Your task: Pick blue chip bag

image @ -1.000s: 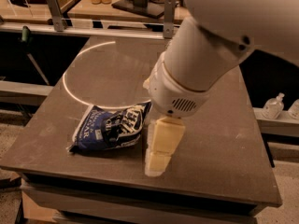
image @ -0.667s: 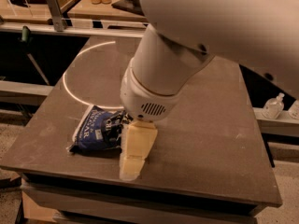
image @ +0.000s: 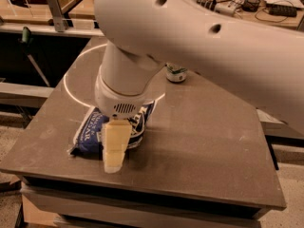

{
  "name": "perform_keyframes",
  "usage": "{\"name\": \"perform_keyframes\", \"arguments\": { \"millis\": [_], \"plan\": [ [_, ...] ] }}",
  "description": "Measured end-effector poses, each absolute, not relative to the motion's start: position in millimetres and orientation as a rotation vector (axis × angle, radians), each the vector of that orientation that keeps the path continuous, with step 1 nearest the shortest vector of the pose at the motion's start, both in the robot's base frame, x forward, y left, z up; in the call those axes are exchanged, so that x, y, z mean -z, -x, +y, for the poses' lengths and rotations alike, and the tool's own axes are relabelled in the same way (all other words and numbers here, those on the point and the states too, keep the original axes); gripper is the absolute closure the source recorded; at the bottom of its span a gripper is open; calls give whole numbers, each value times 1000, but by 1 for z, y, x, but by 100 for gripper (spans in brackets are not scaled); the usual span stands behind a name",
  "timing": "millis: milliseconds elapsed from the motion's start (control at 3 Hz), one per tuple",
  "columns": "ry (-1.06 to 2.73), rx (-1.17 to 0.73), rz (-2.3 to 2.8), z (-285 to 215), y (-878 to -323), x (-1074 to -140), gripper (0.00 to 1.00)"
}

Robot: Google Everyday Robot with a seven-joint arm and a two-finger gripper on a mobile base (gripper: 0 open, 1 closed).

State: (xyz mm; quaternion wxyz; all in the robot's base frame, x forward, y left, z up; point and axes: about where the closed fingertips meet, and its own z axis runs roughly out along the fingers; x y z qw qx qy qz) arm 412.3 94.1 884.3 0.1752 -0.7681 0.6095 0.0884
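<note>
- The arm [image: 190, 37] is filling about a third of the view. It's been swinging left over the last second, so its wrist is now hanging right above the bag instead of off to the bag's right.
- The table [image: 204, 141] is sitting where it was. The painted white ring [image: 66, 87] on it is still curving around behind the wrist.
- The blue chip bag [image: 90, 129] is lying flat near the front left of the table and doesn't look like it's budged. Its middle is now hiding under the wrist.
- The gripper [image: 115, 148] is pointing down at the bag's front edge, overlapping it from this angle. A second ago it was coming down on bare table just beside the bag. I'm reading that as lining up for the grab, not a lift yet. Spread or closed, I honestly can't tell from here.
- The soda can [image: 176, 73] is now peeking out behind the arm, well apart from the bag, so it isn't getting in the way.
- Writing: the bag is showing white lettering along its left side, but I'm not making out a brand. The can's green-and-white label isn't readable either.
</note>
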Motion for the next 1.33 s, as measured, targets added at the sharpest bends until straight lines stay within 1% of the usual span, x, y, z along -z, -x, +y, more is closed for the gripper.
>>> {"name": "perform_keyframes", "arguments": {
  "millis": [333,667,1000,1333],
  "plan": [
    [2268,-245,1704,91,-418,-860,25],
    [2296,-271,1697,78,-424,-852,56],
    [2257,-308,1701,71,-429,-865,78],
    [2105,-372,1741,47,-448,-898,99]
  ]
}}
